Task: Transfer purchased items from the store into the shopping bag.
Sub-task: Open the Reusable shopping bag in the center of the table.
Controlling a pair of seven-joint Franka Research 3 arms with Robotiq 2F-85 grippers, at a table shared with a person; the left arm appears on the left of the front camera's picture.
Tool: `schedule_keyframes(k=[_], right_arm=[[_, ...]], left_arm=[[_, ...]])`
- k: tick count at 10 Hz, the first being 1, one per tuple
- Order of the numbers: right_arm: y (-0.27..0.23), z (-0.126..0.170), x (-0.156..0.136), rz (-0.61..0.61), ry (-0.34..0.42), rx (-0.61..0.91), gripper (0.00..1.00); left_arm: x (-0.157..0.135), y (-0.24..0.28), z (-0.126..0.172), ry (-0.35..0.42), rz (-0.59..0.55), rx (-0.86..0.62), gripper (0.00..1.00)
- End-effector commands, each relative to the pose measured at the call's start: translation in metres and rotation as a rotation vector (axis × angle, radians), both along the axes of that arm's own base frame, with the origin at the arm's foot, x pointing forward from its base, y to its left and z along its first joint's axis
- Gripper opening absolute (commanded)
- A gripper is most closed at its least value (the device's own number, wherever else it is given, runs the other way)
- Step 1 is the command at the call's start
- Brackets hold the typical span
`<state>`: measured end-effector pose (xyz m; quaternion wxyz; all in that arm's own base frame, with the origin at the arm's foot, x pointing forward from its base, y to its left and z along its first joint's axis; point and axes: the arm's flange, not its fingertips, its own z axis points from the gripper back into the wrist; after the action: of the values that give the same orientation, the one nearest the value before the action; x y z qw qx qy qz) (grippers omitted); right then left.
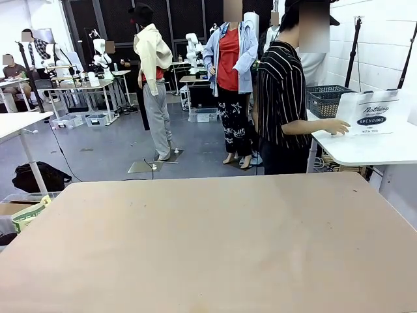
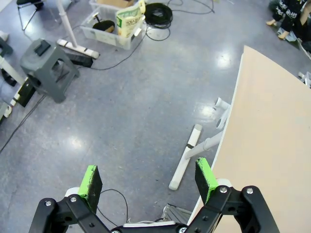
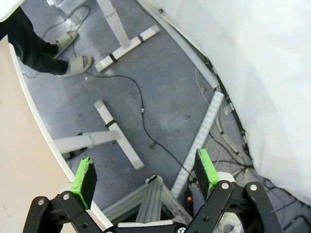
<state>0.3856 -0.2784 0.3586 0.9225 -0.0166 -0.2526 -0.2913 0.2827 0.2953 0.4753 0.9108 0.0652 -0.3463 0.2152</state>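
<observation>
A person in a striped shirt [image 1: 280, 98] stands beyond the far edge of my tan table [image 1: 215, 241] and reaches a hand [image 1: 335, 126] to the whitish shopping bag [image 1: 376, 112] with dark lettering on a white side table at the right. The dark grey latticed store basket [image 1: 326, 98] stands just behind the bag on that side table. What lies inside the basket is hidden. My left gripper [image 2: 148, 180] hangs open over the floor beside the table's edge. My right gripper [image 3: 143, 174] is open too, above the floor off the table's other side, nothing between its green pads.
The white side table [image 1: 365, 150] stands at the right, behind my table. Below the left gripper are a grey step stool [image 2: 48, 68], a clear bin [image 2: 114, 29] and cables. Below the right gripper are table legs [image 3: 114, 136], cables and the person's slippered feet [image 3: 73, 63].
</observation>
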Motion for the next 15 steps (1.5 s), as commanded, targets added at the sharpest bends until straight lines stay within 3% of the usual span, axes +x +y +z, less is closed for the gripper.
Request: schedule_keyframes(k=[1, 15], right_arm=[[0.0008, -0.0012, 0.0007, -0.009, 0.002, 0.006, 1.00], [0.0008, -0.0012, 0.0007, -0.009, 0.002, 0.006, 1.00]], left_arm=[[0.0004, -0.0010, -0.0004, -0.001, 0.010, -0.013, 1.00], [0.0004, -0.0010, -0.0004, -0.001, 0.010, -0.013, 1.00]])
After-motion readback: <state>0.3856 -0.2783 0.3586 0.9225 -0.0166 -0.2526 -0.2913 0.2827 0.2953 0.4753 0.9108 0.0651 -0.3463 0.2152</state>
